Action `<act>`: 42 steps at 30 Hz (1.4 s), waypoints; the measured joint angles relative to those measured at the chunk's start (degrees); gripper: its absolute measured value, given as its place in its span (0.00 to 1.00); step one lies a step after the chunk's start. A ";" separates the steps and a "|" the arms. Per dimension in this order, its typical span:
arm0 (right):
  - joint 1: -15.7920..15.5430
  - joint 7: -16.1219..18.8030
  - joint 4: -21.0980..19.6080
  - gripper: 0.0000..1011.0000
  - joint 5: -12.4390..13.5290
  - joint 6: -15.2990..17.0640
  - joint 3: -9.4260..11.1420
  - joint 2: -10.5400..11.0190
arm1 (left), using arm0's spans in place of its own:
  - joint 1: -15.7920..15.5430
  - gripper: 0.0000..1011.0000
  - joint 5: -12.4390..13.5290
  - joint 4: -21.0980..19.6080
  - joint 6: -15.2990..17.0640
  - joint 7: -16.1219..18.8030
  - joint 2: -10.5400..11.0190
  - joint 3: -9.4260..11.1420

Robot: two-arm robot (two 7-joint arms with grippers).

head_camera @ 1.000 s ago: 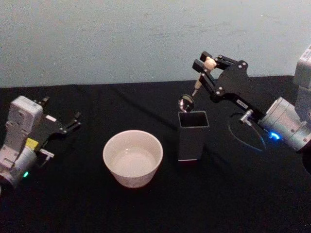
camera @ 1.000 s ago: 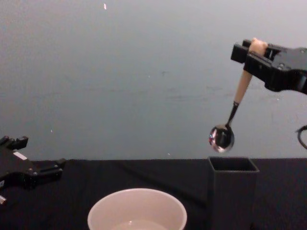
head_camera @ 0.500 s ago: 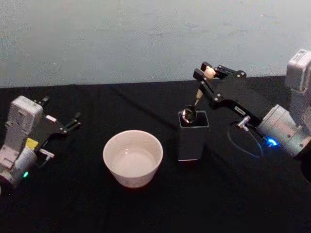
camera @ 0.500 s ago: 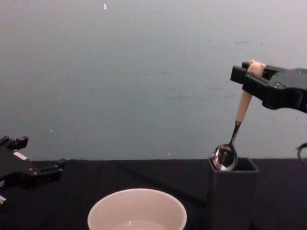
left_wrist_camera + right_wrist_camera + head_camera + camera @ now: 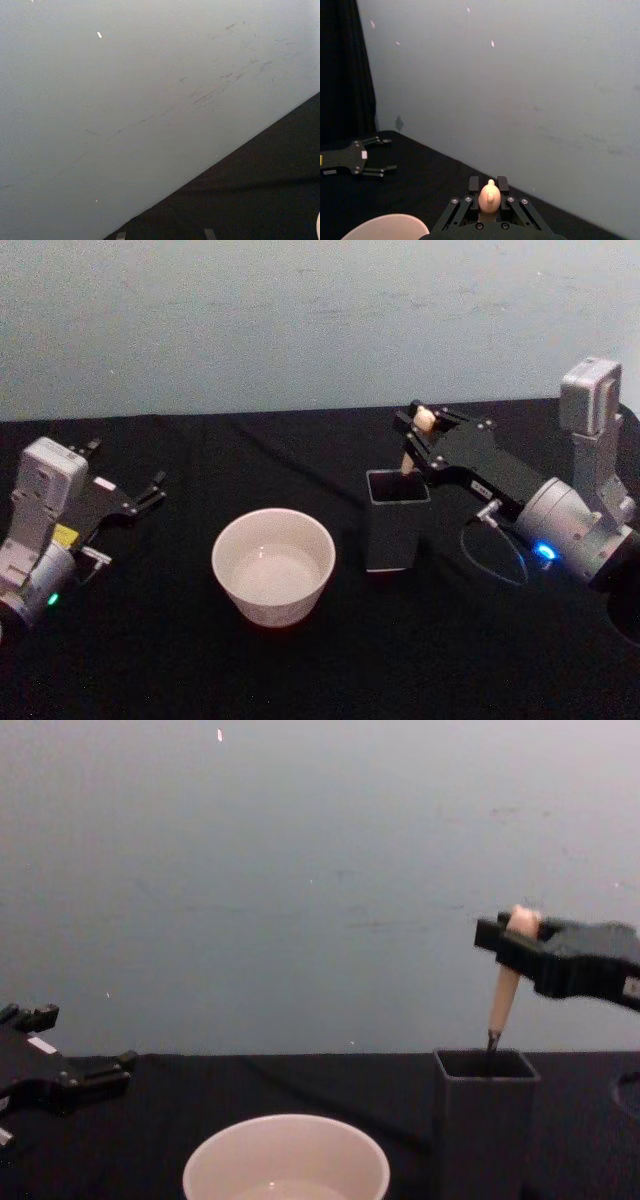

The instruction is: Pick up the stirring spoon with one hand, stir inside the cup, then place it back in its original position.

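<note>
So the black right claw (image 5: pixel 418 427), centre-right, grips the beige-handled metal stirring spoon (image 5: pixel 503 992), bowl inside the dark grey square holder (image 5: pixel 396 519), probably for release; left claw (image 5: pixel 150 490) open.

There are two black angular robot grippers: the left gripper (image 5: pixel 150 488) and the right gripper (image 5: pixel 415 425). There is one slim stirring spoon with a beige handle and a small knob on top (image 5: pixel 408 453), one wide round cream-white cup (image 5: pixel 273 564), one dark grey square holder (image 5: pixel 396 520), and one table with a black cloth (image 5: pixel 200 660).
</note>
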 joint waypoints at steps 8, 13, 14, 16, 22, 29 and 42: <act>-1.02 -2.63 0.55 0.21 -0.28 2.51 -0.13 -1.54 | 0.00 0.99 0.00 0.00 0.00 0.00 0.00 0.00; -1.62 -3.32 0.62 0.21 -0.91 2.85 -0.27 -1.96 | 0.00 0.99 0.00 0.00 0.00 0.00 0.00 0.00; -1.72 -3.43 0.69 0.21 -1.07 2.88 -0.31 -2.01 | 0.00 0.99 0.00 0.00 0.00 0.00 0.00 0.00; -1.87 -3.60 0.94 0.21 -1.46 2.93 -0.37 -2.15 | 0.00 0.99 0.00 0.00 0.00 0.00 0.00 0.00; -1.91 -3.81 1.91 0.21 -2.38 3.06 -0.54 -2.64 | 0.00 0.99 0.00 0.00 0.00 0.00 0.00 0.00; -1.87 -3.82 2.85 0.21 -3.23 3.27 -0.58 -3.04 | 0.00 0.99 0.00 0.00 0.00 0.00 0.00 0.00; -1.73 -3.53 3.55 0.21 -3.99 3.66 -0.48 -3.41 | 0.00 0.99 0.00 0.00 0.00 0.00 0.00 0.00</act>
